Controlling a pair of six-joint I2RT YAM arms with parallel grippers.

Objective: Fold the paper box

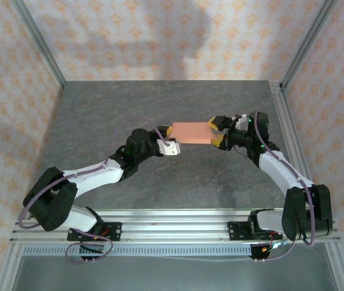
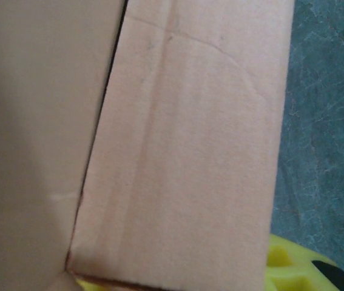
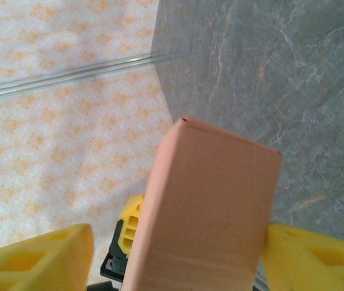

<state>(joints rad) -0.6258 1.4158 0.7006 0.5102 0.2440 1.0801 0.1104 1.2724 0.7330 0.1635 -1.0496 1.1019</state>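
From the top view I see the box around the middle of the bench, lying long side left to right. My left gripper sits at its near left corner, and my right gripper straddles its right end, one finger on each side.

On the left wrist camera the box is pressed up close, with a dark seam running down between two of its panels. A strip of bench shows along the right, and a yellow finger pokes out under the box's lower right corner. I cannot tell whether this gripper is clamped on the card or only against it.

On the right wrist camera the box stands between my yellow fingers. They are spread wider than the box: a clear gap on the left side, while the right finger is at or against the card's edge. So this hand is released. Bench lies beyond.
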